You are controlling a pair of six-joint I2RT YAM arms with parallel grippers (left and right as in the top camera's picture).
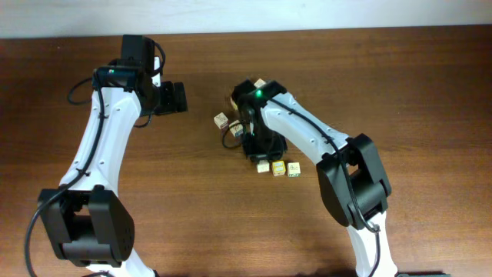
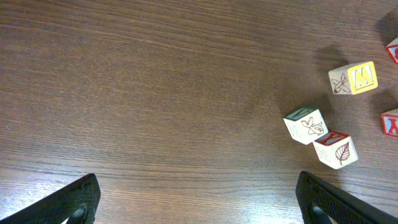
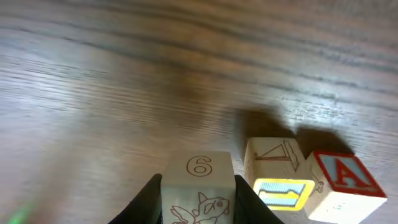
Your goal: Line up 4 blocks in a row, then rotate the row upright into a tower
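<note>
In the right wrist view, my right gripper (image 3: 199,190) is shut on a pale block (image 3: 199,171) printed with a red 6 and a fish. Its fingers press the block's left and right sides. Just right of it stand a yellow-faced block (image 3: 278,180) and a red-trimmed A block (image 3: 346,182). From overhead, the right gripper (image 1: 260,152) sits at the left end of a short row of three blocks (image 1: 278,168). My left gripper (image 2: 202,205) is open over bare wood. A green-trimmed block (image 2: 306,124), a red leaf block (image 2: 336,150) and a yellow-faced block (image 2: 353,78) lie to its right.
More blocks lie scattered near the right arm's wrist: two blocks (image 1: 221,120) to its left and another block (image 1: 261,83) behind it. Red-trimmed blocks (image 2: 391,124) sit at the right edge of the left wrist view. The left gripper (image 1: 173,98) hovers left of the group.
</note>
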